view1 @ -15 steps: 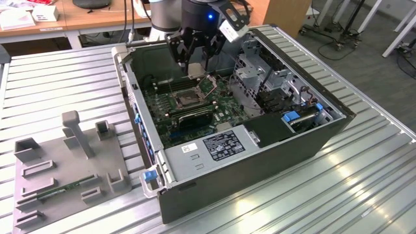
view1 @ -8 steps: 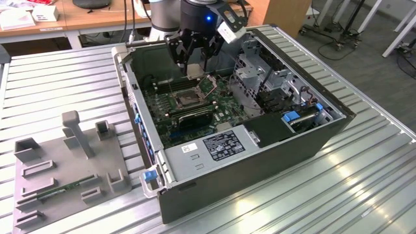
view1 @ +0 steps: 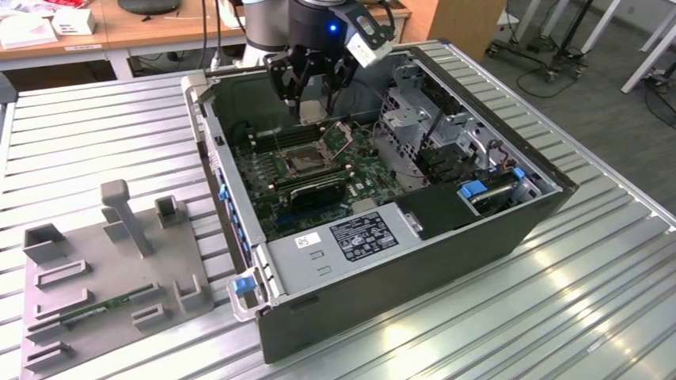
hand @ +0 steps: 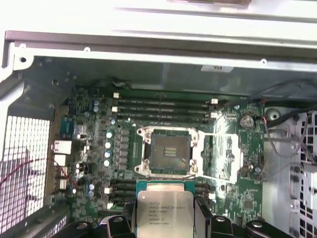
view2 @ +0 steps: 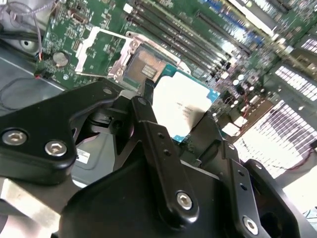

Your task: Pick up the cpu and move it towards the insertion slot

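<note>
Pinching the cpu (hand: 165,210) by its edges, the gripper's (view1: 313,101) black fingers (view2: 159,148) hold the flat square chip, silvery-topped with a teal rim, above the green motherboard (view1: 317,170) inside the open computer case (view1: 496,237), near the square metal-framed insertion slot (hand: 169,152).

I saw the insertion slot (hand: 170,152) lay unobstructed (frame open), memory slots (hand: 163,108) flanking it inside the case (view1: 317,261) walls.

Silvery-white cpu (hand: 165,210) with teal-green rim, dark slot (hand: 170,151) in silver frame, green board (view1: 306,170), black gripper (view1: 309,101), black case (view1: 423,277), grey ribbed table (view1: 549,317), grey tray (view1: 106,293)
</note>
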### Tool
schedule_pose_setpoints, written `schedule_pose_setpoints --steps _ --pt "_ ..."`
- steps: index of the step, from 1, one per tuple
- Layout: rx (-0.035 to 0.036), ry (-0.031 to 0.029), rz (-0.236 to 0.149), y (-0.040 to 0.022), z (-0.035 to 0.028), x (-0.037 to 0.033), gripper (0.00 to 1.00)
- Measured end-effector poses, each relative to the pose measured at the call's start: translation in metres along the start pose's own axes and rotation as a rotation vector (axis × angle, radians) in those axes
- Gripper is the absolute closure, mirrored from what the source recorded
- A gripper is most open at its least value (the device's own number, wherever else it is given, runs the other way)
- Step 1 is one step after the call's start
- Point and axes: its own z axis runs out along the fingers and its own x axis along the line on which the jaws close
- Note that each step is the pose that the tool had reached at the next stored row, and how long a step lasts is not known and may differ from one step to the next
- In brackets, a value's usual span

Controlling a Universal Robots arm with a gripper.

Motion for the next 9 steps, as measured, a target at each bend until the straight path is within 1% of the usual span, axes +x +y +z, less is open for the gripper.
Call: schedule_pose_setpoints --steps 4,9 --pt "0.0 0.0 0.0 0.0102 0.0023 -0.0003 0.45" --pt "0.0 0.0 0.0 0.0247 0.0051 -0.0008 0.45"
